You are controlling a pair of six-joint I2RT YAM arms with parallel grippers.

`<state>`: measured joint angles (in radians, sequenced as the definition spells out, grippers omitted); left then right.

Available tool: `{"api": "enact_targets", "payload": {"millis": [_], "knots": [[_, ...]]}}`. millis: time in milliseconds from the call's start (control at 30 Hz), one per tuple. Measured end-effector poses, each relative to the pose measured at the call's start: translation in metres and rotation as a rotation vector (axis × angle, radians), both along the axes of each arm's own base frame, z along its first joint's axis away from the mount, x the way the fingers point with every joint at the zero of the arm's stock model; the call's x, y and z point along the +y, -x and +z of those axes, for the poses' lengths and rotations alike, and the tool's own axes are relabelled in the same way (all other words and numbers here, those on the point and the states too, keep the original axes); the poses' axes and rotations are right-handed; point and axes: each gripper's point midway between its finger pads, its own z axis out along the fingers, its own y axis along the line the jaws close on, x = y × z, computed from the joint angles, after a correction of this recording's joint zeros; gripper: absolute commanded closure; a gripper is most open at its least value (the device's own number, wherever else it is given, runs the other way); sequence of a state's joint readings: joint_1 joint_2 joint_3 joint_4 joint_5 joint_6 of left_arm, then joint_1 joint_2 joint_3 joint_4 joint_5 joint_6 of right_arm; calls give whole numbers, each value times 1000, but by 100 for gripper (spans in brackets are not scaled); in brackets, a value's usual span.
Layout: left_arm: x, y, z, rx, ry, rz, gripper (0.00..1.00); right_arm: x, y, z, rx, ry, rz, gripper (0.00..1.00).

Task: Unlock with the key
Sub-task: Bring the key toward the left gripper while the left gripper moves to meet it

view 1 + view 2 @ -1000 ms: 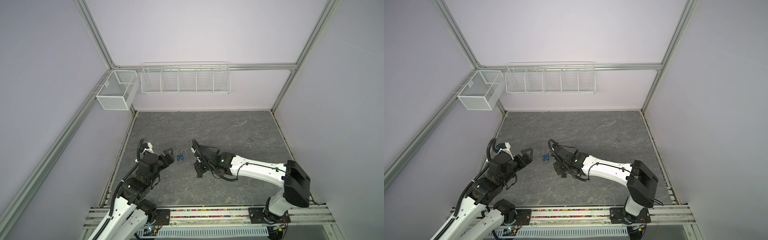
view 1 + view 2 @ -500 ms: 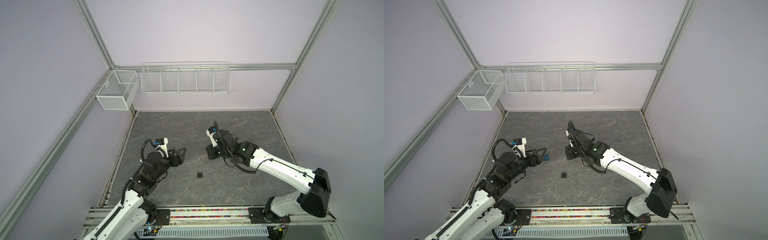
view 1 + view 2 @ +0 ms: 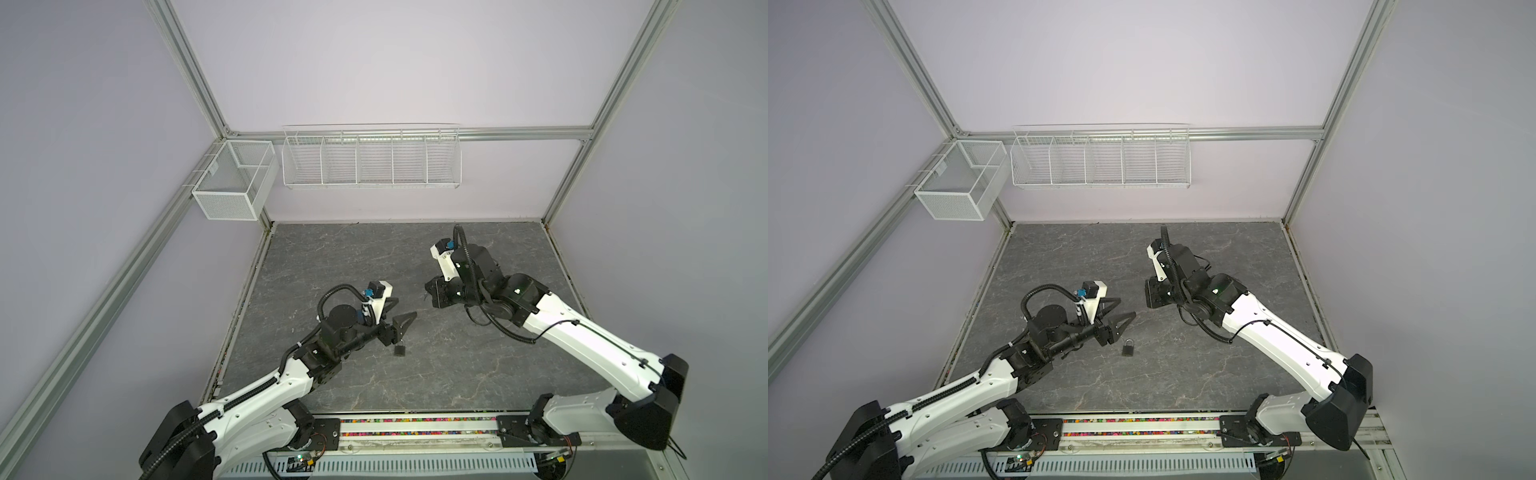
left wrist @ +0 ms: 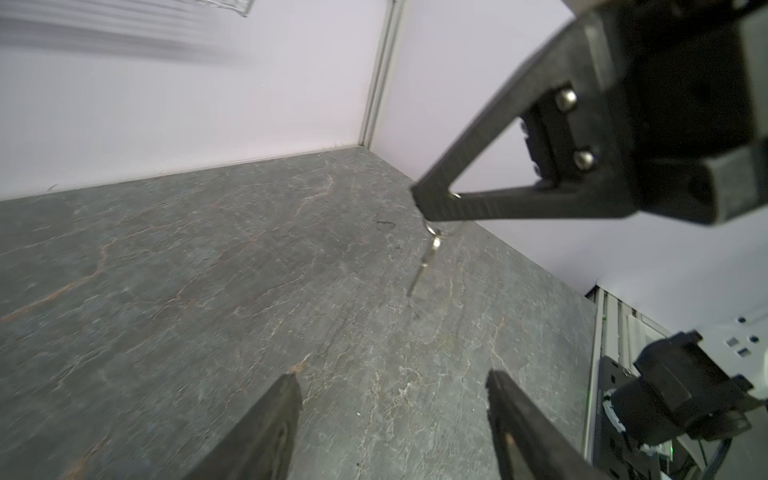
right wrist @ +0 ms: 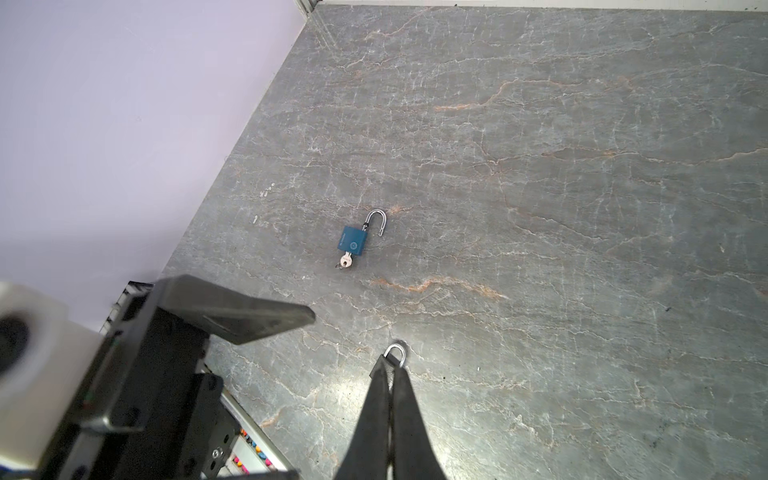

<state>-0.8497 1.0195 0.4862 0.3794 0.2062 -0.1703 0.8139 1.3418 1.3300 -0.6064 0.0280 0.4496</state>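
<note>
Scene: Two white-and-black robot arms lean over a grey, veined counter point(image 3: 478, 374).
Left arm: The left arm point(image 3: 266, 390) stretches from 7 o'clock to the counter's middle, its wrist poised above the stone.
Left jaws: The left jaws stand well apart, with nothing between them.
Right arm: The right arm point(image 3: 582, 340) stretches in from 5 o'clock, bent down at the wrist.
Right jaws: The right jaws are pressed together, their tips near the left jaws, at 2 o'clock of them.
Hanging key: In the left wrist view a small silver hanging key point(image 4: 426, 259) dangles free from the tip of the right jaws.
Black padlock: The black padlock point(image 3: 1128, 348) lies flat on the counter at 6 o'clock of the left jaws. It is near them but touched by neither arm. Its silver shackle points to 12 o'clock and is too small to tell whether it is latched.
Blue padlock: Only the right wrist view shows the whole blue padlock point(image 5: 352, 241). It lies flat on the counter, apart from both sets of jaws, with its shackle swung open.
Inserted key: An inserted key point(image 5: 345, 261) sticks out of the blue padlock's base.
Rack: A long white wire rack point(image 3: 372, 158) hangs at 12 o'clock, above the counter's far edge.
Basket: A white mesh basket point(image 3: 226, 205) hangs at 10 o'clock.
</note>
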Motion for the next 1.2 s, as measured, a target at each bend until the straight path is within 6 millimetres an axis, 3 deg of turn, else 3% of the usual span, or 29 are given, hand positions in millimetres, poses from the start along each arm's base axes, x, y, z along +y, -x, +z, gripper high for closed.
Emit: {"api": "enact_targets", "payload": {"millis": [300, 567, 900, 1200], "knots": [[-20, -11, 12, -146, 5, -2, 39, 6, 5, 10, 6, -32, 39, 94], [-28, -20, 13, -192, 23, 7, 57, 10, 8, 13, 8, -55, 59, 93], [-34, -23, 17, -212, 39, -1, 71, 9, 7, 25, -20, -87, 56, 93], [-38, -23, 18, -220, 48, -18, 73, 6, 6, 28, -24, -114, 43, 93]]}}
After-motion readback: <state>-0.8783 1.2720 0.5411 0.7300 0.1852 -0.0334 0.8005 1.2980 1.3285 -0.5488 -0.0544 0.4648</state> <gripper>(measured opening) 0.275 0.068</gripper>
